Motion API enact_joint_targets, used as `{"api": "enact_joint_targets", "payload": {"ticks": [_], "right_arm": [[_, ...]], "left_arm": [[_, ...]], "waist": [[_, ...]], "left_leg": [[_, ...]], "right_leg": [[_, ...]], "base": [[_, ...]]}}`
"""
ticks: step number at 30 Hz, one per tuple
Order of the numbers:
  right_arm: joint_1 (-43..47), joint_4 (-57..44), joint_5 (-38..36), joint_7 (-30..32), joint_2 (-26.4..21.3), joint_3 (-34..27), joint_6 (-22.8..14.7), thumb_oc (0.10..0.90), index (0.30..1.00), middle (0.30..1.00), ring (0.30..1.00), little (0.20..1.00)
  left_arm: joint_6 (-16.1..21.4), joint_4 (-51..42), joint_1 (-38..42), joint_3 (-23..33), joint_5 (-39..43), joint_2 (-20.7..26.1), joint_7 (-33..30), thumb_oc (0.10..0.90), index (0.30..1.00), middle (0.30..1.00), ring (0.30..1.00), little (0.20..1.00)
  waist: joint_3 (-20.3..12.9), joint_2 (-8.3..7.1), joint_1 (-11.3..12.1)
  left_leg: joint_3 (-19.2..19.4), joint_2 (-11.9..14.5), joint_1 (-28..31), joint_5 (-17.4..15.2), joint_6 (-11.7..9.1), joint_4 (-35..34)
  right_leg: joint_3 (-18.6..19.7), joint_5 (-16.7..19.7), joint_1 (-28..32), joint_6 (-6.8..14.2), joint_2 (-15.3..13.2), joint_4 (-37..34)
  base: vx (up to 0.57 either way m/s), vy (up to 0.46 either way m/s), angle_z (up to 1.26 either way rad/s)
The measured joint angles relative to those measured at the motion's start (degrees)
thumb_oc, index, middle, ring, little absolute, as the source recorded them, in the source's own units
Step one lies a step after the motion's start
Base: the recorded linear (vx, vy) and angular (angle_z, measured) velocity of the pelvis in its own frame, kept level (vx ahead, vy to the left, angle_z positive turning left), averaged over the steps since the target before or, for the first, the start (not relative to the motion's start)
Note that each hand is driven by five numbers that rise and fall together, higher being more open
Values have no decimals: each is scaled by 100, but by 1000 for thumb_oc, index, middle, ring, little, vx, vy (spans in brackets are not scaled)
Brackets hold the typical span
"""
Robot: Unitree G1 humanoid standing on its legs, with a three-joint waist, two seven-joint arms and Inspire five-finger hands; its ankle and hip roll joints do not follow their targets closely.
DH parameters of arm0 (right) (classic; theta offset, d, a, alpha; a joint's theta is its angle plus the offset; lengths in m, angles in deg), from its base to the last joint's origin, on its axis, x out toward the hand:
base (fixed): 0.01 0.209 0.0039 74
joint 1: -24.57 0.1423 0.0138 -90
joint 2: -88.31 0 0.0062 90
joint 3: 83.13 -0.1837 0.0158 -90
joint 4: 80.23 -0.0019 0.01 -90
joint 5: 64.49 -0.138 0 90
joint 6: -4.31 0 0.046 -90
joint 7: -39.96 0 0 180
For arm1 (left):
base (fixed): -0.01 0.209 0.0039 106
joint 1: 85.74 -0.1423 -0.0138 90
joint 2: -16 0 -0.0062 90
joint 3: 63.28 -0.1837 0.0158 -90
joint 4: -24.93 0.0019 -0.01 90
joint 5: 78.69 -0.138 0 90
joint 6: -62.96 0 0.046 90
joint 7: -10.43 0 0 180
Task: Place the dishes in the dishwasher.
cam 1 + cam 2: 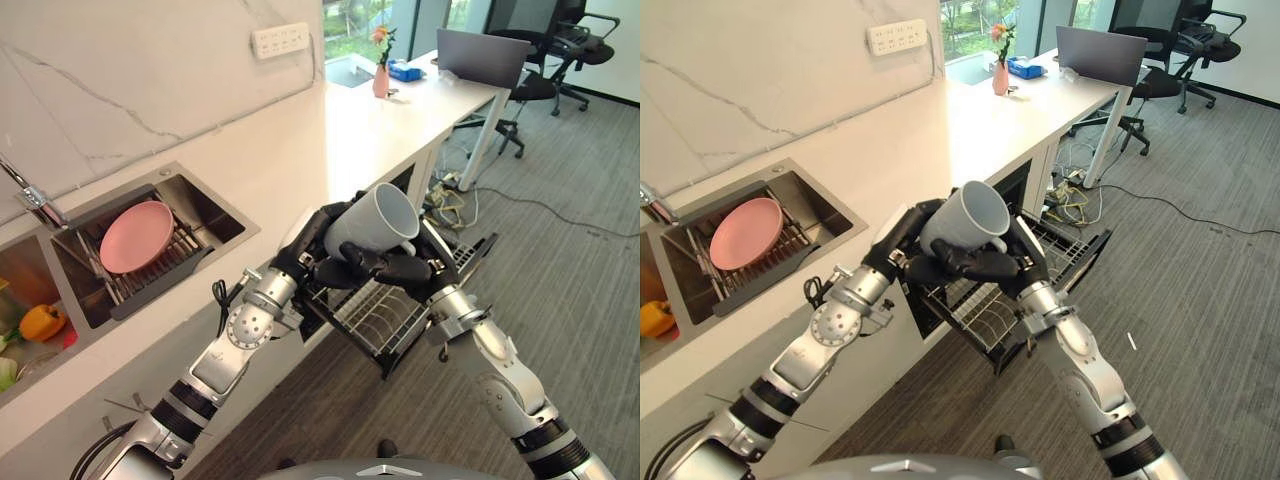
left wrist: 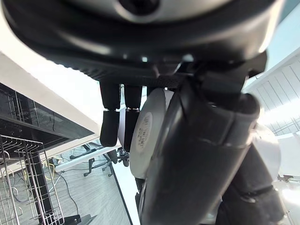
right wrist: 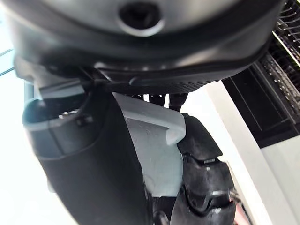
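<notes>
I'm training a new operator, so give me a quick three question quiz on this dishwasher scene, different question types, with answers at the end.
1. True or false: the mug is already resting in the dishwasher rack.
2. Multiple choice: where is the pink plate? A) in the pulled-out rack B) on the drying rack in the sink C) in the robot's right hand
3. Fill in: the mug is held above the rack by ____ hands.

Key:
1. False; the left hand and right hand hold it in the air over the rack.
2. B
3. both
</notes>
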Motion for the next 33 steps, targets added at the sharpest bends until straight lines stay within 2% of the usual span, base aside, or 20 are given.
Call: {"api": "enact_joint_targets", "payload": {"ticks": [6,8,14,19,21,23,24,25,27,28,29,30,31,32,33], "right_arm": [[-256,-1,92,113,302,-36,0,400,300,300,300,300],[-334,-1,92,154,349,-26,-1,400,300,300,300,300],[-523,-2,112,241,322,-123,1,400,300,300,300,300],[-794,9,669,415,337,-200,1,400,300,300,300,300],[-985,7,1004,382,304,-229,4,400,300,300,300,300],[-985,7,1004,382,304,-229,4,400,300,300,300,300],[-1047,179,1195,388,383,-226,28,400,300,300,300,300],[-1047,179,1195,388,383,-226,28,400,300,300,300,300],[-1079,300,1284,363,383,-219,50,400,300,300,300,300],[-1080,616,1459,171,355,-190,55,400,300,300,300,300],[-1080,616,1459,171,355,-190,55,400,300,300,300,300],[-1078,862,1557,79,354,-116,100,400,300,300,300,300],[-1078,862,1557,79,354,-116,100,400,300,300,300,300],[-1043,1328,1748,36,286,70,278,400,300,300,300,300],[-1043,1328,1748,36,286,70,278,400,300,300,300,300]], "left_arm": [[-24,30,-107,-53,-77,-23,16,400,300,300,300,300],[-26,37,-182,-52,-77,-67,19,800,900,900,900,900],[32,67,-365,-67,-30,-163,162,800,900,900,900,900],[122,192,-673,-132,30,-199,344,800,900,900,900,900],[190,301,-860,-132,31,-382,472,800,900,900,900,900],[190,301,-860,-132,31,-382,472,800,900,900,900,900],[180,538,-984,-85,24,-601,557,800,900,900,900,900],[180,538,-984,-85,24,-601,557,800,900,900,900,900],[158,658,-1065,-85,25,-674,623,800,900,900,900,900],[217,933,-1347,-48,30,-813,733,800,900,900,900,900],[217,933,-1347,-48,30,-813,733,800,900,900,900,900],[196,1153,-1505,-39,30,-857,801,800,900,900,900,900],[196,1153,-1505,-39,30,-857,801,800,900,900,900,900],[192,1764,-1668,-17,26,-1092,961,800,900,900,900,900],[192,1764,-1668,-17,26,-1092,961,800,900,900,900,900]], "waist": [[-2,4,-7],[-4,6,6],[-16,25,10],[-55,77,32],[-74,96,1],[-74,96,1],[-75,98,34],[-75,98,34],[-74,98,116],[-73,98,243],[-73,98,243],[-61,82,374],[-61,82,374],[-44,39,603],[-44,39,603]], "left_leg": [[-4,10,-1,1,-3,0],[-21,11,-1,11,-17,0],[-151,13,7,15,-16,-1],[-198,35,-38,10,-23,-3],[-308,36,-85,-11,-51,-3],[-308,36,-85,-11,-51,-3],[-452,43,-119,36,-18,-2],[-452,43,-119,36,-18,-2],[-482,52,-122,42,-30,-2],[-579,56,-190,25,-53,-3],[-579,56,-190,25,-53,-3],[-621,62,-216,26,-51,-3],[-621,62,-216,26,-51,-3],[-748,56,-222,30,-47,-3],[-748,56,-222,30,-47,-3]], "right_leg": [[-3,-1,2,-1,12,0],[-19,-1,10,-1,12,-1],[-141,-35,96,-37,11,-4],[-176,-52,101,-61,34,0],[-295,-81,100,-81,30,-4],[-295,-81,100,-81,30,-4],[-426,-107,145,-101,45,-3],[-426,-107,145,-101,45,-3],[-474,-142,167,-108,55,-2],[-572,-177,190,-105,65,0],[-572,-177,190,-105,65,0],[-601,-190,180,-115,78,-1],[-601,-190,180,-115,78,-1],[-729,-240,259,-110,104,-1],[-729,-240,259,-110,104,-1]], "base": [[0,0,0],[-2,-5,4],[-1,-10,11],[-3,-3,4],[-8,-8,23],[-7,-7,19],[-7,-7,23],[-9,-16,34],[-5,-13,19],[-5,-7,16],[-1,-17,21],[5,-10,5],[1,-11,26],[-4,-1,21],[-16,-7,42]]}}
